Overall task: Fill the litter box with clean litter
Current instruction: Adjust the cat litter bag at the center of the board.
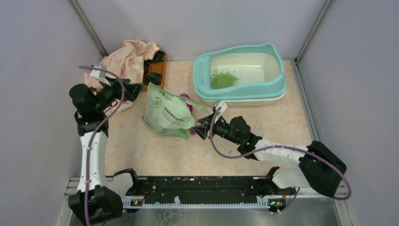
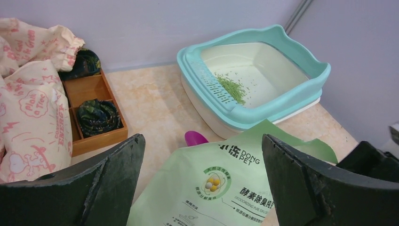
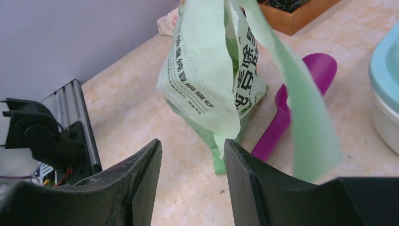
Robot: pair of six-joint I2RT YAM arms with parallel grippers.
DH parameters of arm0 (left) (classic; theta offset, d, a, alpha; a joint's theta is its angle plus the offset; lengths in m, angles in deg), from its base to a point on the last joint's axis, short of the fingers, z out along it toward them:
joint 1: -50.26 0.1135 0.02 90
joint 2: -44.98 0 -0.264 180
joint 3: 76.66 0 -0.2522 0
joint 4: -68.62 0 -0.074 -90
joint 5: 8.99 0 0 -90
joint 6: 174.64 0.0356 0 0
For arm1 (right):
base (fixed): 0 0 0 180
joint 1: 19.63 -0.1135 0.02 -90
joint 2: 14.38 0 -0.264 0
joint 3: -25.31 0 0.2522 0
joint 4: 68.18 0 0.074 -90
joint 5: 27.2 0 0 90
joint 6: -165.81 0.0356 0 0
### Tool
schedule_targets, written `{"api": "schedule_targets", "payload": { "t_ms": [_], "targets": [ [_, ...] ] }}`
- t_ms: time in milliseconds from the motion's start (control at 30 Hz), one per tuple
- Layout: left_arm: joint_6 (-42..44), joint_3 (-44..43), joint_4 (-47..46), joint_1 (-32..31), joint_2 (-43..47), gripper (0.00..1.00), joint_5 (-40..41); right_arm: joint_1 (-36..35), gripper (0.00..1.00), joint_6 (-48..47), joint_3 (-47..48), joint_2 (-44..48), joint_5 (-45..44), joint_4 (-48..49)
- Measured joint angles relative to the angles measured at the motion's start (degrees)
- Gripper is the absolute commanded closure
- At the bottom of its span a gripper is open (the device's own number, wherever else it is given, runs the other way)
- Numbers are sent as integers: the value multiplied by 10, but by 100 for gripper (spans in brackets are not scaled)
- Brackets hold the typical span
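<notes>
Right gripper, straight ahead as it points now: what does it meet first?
The green bag, directly ahead of the right gripper; how near is hard to judge. The purple scoop lies beside that line.

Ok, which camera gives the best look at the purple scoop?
The right wrist view: the purple scoop lies beside the green bag, bowl and most of its handle visible. The top view shows only purple slivers at the bag's edge; the left wrist view shows just one end behind the bag.
</notes>
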Motion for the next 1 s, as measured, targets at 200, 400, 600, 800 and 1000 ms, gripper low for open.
{"api": "schedule_targets", "payload": {
  "t_ms": [200,400,600,800,1000],
  "targets": [
    [-3,0,9,0,1,1,16,-13,48,-8,-38,86,-31,-23],
    [-21,0,11,0,14,1,31,-13,48,-7,-44,9,-34,-9],
    [-35,-10,12,0,18,1,38,-14,48,-5,-24,-89,-41,21],
    [-36,-17,20,0,19,1,42,-14,48,14,43,-171,-23,83],
    [-37,-17,23,0,19,1,43,-14,49,52,92,-238,2,153]
  ]
}}
